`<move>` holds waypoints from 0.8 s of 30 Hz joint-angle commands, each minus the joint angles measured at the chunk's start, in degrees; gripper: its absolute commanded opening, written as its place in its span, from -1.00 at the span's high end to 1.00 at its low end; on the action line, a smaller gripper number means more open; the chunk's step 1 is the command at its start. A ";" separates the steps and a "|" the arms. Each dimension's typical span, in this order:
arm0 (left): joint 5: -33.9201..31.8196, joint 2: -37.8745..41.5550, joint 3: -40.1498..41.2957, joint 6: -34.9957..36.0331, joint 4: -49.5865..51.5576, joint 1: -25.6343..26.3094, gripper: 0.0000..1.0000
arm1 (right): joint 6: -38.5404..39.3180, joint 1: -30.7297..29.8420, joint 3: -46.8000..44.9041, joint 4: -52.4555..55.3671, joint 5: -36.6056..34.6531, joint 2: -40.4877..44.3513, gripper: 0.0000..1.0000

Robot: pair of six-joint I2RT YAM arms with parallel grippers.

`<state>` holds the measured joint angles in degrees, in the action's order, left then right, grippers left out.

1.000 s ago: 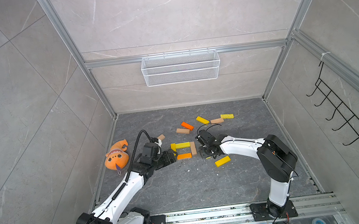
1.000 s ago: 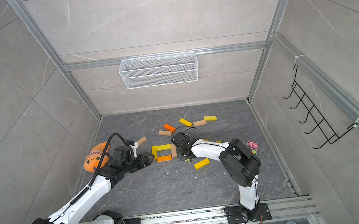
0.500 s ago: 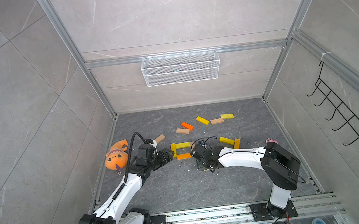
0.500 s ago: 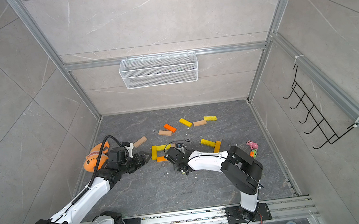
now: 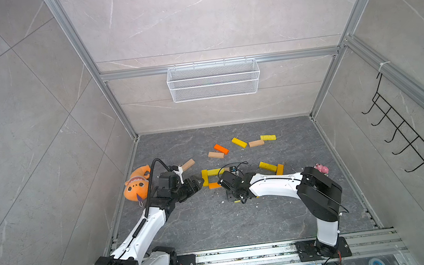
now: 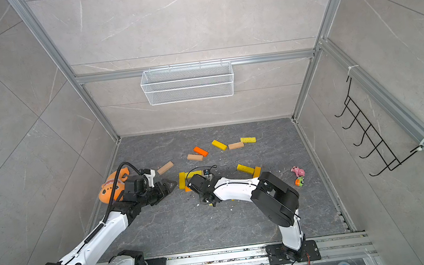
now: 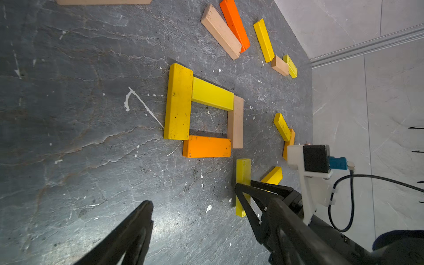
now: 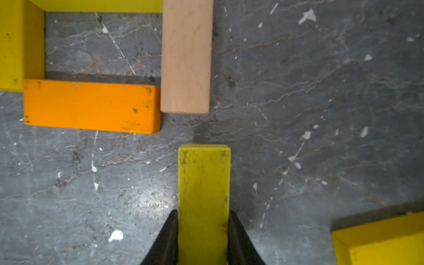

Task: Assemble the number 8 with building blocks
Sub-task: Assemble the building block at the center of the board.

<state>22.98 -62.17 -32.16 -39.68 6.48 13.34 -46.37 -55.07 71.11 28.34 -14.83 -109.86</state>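
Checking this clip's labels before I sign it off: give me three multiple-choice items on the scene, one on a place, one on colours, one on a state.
1. The yellow block in the right tool is:
A) stacked on another block
B) just short of the end of the tan block
C) against the plush toy

2. The closed square of blocks is made of:
A) four yellow
B) two yellow, one orange, one tan
C) two orange, two tan

3. The left tool is:
A) open and empty
B) shut on a tan block
C) shut on the plush toy

Answers:
1 B: the right wrist view shows a gap between them.
2 B: the left wrist view shows those four colours.
3 A: the left wrist view shows it spread wide with nothing in it.
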 commanded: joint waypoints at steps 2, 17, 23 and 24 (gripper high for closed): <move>2.97 0.63 -0.20 -0.14 -2.24 -1.06 -0.63 | -1.73 -0.65 2.69 2.61 -1.19 -2.28 0.47; 3.56 0.51 0.06 -0.09 -2.47 -1.74 -0.63 | -0.81 -0.57 5.82 3.28 -2.43 -5.70 0.47; 3.56 0.22 -0.01 0.09 -2.49 -1.74 -0.63 | -0.21 -0.22 6.87 3.77 -2.90 -6.54 0.47; 3.56 0.19 -0.01 0.09 -2.46 -1.74 -0.63 | -0.14 -0.08 6.97 3.77 -2.93 -6.68 0.47</move>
<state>24.71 -62.17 -32.12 -39.68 5.89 11.94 -46.92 -55.46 76.75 30.46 -16.36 -115.15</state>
